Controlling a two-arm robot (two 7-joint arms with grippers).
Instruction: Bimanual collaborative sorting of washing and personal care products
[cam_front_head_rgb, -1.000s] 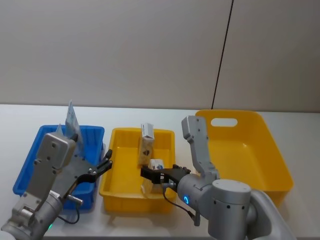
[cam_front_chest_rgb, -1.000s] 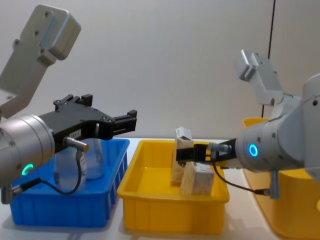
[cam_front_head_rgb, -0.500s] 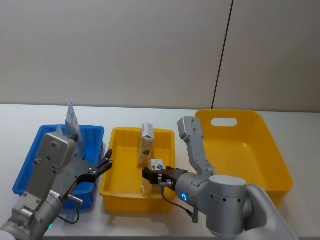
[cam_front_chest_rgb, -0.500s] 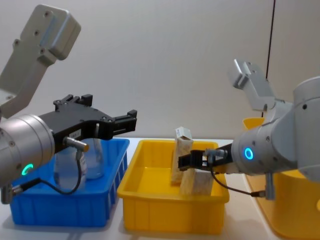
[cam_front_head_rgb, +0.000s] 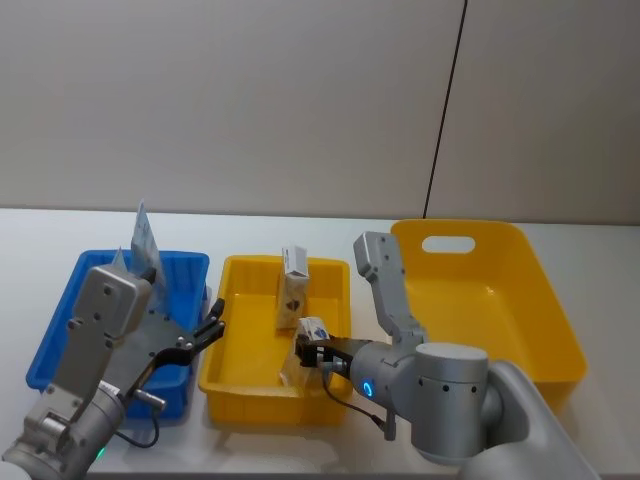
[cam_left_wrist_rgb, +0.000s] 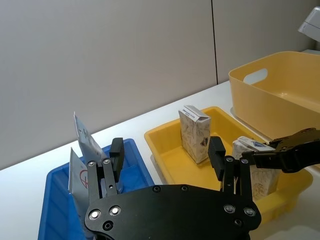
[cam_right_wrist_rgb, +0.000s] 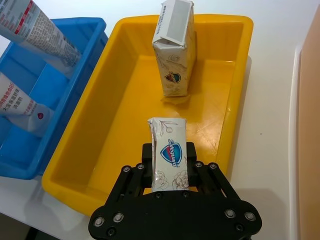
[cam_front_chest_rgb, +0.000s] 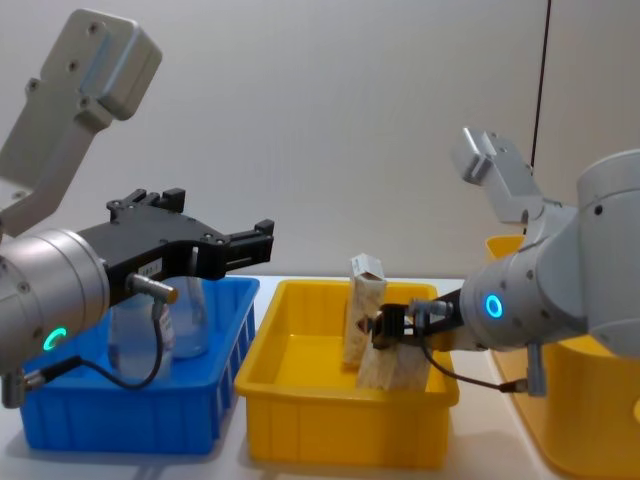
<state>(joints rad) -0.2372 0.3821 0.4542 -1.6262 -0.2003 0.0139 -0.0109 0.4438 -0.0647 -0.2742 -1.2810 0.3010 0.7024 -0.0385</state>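
Right gripper (cam_right_wrist_rgb: 169, 151) is clenched on the squat carton (cam_right_wrist_rgb: 168, 136), one finger on each long side. The carton sits low in the small yellow bin (cam_right_wrist_rgb: 87, 125), toward its front right corner, and from the chest view it leans rather than standing square.

That lean is my worry. My grip looks to be on one end of the carton, so I judge it could pivot or slide out as I lift. The bin's front wall is close beneath my fingers, and a low or slanted exit could catch the carton on that rim and drag the bin along. The tall carton (cam_right_wrist_rgb: 175, 50) stands upright near the back edge of the same bin. It is apart from mine, but a swing toward the back could tip it.

Left gripper (cam_left_wrist_rgb: 166, 155) hangs released with its fingers wide, over the right edge of the blue bin (cam_front_chest_rgb: 130, 420). A handover there would bring both arms close together, so a collision is possible.

The count:
- **Cartons:** two, one tall and one squat.
- **Tubes:** two in the blue bin, one tube (cam_right_wrist_rgb: 42, 32) and another tube (cam_right_wrist_rgb: 22, 107).
- **Bins:** three, counting the large yellow bin (cam_front_head_rgb: 545, 300) on the right.
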